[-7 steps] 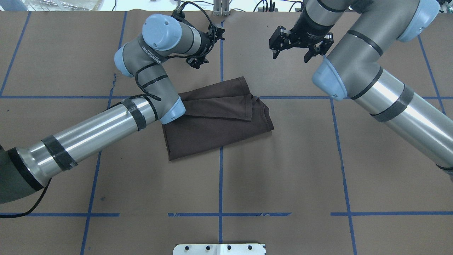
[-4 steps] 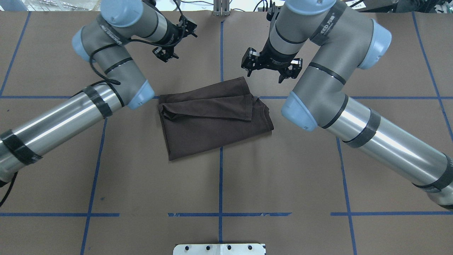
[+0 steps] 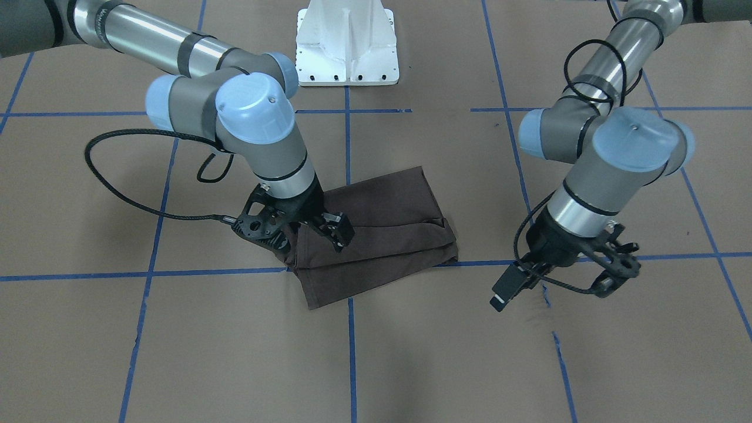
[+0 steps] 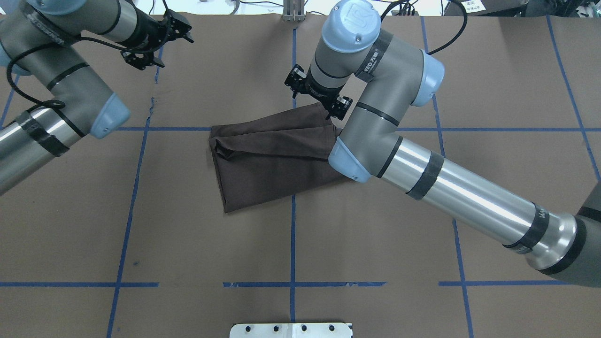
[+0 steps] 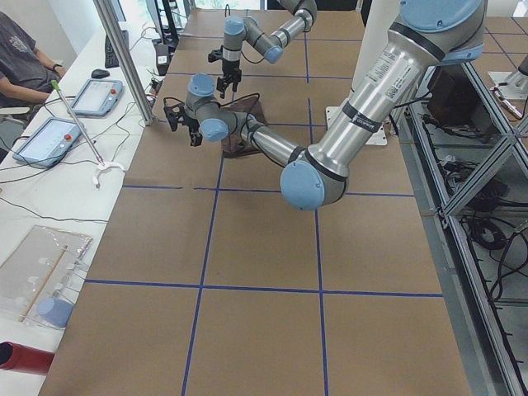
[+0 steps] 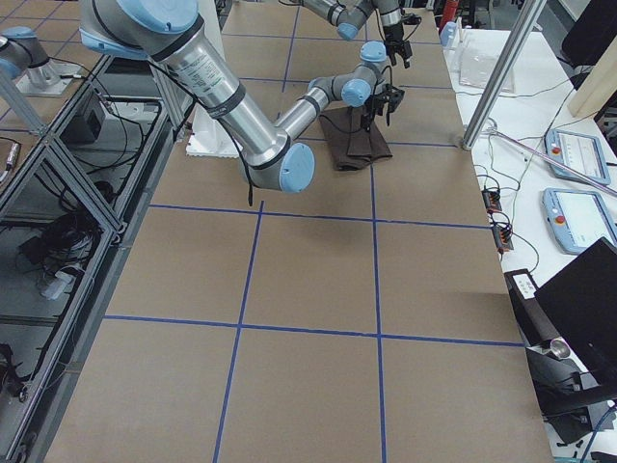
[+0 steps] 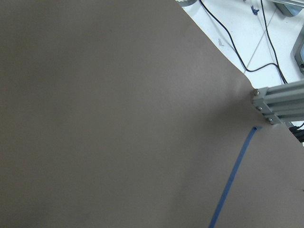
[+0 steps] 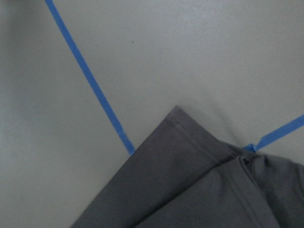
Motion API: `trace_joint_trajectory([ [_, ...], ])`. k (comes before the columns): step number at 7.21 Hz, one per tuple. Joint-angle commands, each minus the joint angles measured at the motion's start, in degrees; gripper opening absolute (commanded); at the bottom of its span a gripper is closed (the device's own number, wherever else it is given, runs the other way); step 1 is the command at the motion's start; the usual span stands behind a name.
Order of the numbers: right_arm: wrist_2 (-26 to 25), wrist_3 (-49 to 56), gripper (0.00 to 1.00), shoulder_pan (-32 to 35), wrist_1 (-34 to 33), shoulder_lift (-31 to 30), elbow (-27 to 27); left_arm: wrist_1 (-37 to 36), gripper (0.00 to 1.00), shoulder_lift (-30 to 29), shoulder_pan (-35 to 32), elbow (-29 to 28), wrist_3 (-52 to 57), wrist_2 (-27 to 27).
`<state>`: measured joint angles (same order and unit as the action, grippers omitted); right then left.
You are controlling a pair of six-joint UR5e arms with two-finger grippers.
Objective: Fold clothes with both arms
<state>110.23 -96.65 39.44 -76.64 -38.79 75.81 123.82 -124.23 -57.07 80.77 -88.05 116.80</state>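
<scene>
Brown paper (image 4: 375, 234) covers the table, crossed by blue tape lines (image 4: 292, 244). Left claw (image 4: 162, 47) hangs over bare paper at far left — jaws spread wide, holding nothing. Folded dark shirt (image 4: 272, 159) lies flat at centre. Right claw (image 4: 317, 96) sits over its far right corner — jaws apart, gripping nothing.

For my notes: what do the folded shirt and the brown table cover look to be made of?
T-shirt: thin, soft knit fabric, matte dark brown; it lies in limp folds and shows a stitched hem. Table cover: probably brown paper or a similar sheet, matte; flat and smooth, no weave visible.
</scene>
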Motion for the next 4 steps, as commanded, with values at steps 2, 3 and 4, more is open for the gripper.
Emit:
trace_joint_trajectory([
  [2, -7.84, 1.24, 0.91, -4.99, 1.32, 1.79, -3.04, -1.13, 1.00, 3.38, -1.82, 2.90, 4.73, 0.70],
  [3, -7.76, -8.55, 0.91, -4.99, 1.49, 1.35, -3.13, -1.13, 1.00, 3.38, -1.73, 2.90, 4.73, 0.79],
  [4, -7.75, -16.82, 0.88, -5.16, 1.49, 1.00, -3.39, -1.13, 1.00, 3.20, -1.73, 2.90, 4.64, 0.79],
])
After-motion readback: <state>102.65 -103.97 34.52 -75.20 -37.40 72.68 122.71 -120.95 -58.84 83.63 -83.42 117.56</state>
